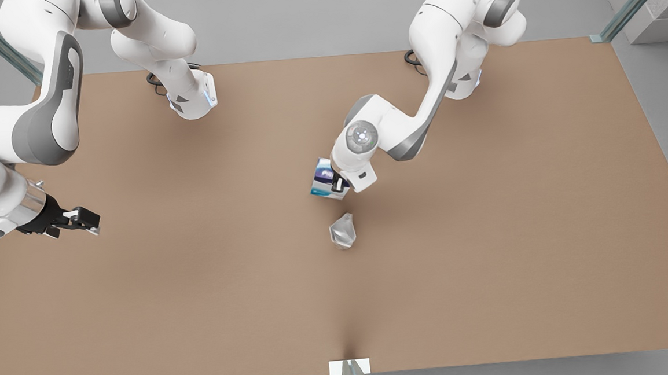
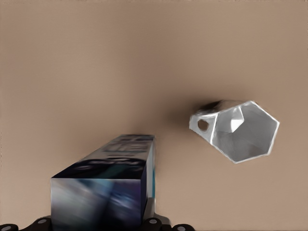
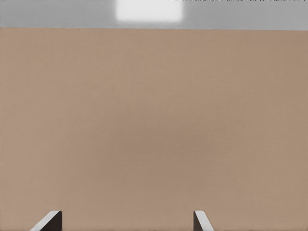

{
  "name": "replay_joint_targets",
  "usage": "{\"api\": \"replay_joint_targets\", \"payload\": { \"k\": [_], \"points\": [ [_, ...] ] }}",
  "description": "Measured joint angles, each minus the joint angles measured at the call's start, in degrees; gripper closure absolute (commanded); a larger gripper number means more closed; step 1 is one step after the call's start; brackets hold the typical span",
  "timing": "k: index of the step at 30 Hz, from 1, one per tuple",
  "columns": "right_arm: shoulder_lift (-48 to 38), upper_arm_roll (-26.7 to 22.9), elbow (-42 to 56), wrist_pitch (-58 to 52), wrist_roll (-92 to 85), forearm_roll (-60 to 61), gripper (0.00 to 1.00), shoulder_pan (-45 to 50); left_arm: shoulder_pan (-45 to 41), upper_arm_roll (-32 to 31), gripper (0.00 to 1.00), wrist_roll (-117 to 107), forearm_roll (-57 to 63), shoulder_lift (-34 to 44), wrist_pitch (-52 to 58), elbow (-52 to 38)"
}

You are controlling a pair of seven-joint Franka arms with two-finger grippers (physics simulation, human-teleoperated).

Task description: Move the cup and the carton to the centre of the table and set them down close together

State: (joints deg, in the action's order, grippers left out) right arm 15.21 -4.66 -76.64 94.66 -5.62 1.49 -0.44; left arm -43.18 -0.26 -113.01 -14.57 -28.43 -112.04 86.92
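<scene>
left gripper clamped on the carton near the middle of the worktop

the carton sits tilted between the left gripper's fingers, just above the brown surface. the cup stands on the worktop just beside the left gripper, close to the carton but apart from it; the left wrist view looks into its open faceted mouth. the right gripper waits far off from both things, above the worktop's edge, fingers spread apart and holding nothing.

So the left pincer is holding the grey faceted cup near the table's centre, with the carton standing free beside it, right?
No, reversed: the left pincer holds the white-teal carton; the left wrist view shows the grey faceted cup free beside it.
</scene>
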Motion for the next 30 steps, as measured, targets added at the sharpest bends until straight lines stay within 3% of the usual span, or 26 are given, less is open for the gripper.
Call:
{"api": "replay_joint_targets", "payload": {
  "k": [5,7,8,25,27,30],
  "points": [
    [0.2,0.0,0.0,0.7,0.0,0.1,0.00,0.0,-0.5,0.0,0.36,-0.3,2.7,-1.0,-0.5,0.0],
    [0.4,0.0,0.0,1.4,0.0,0.1,0.00,0.0,-0.5,0.0,0.02,-0.2,3.1,-1.3,-0.3,0.1],
    [0.4,0.0,0.0,1.4,0.0,0.1,0.00,0.0,-0.5,0.0,0.00,-0.2,3.3,-1.3,-0.1,0.1],
    [0.9,0.0,0.0,2.4,0.1,0.2,0.00,0.4,-0.7,0.7,0.00,5.5,6.7,-0.5,7.8,-5.7],
    [1.1,0.0,0.7,3.5,0.1,0.2,0.00,-0.1,0.2,6.3,0.00,25.1,8.6,-0.4,12.3,-8.9],
    [1.1,0.0,0.7,3.5,0.0,0.2,0.00,0.0,0.2,20.0,0.00,55.2,9.8,0.6,15.4,-8.9]
  ]
}}
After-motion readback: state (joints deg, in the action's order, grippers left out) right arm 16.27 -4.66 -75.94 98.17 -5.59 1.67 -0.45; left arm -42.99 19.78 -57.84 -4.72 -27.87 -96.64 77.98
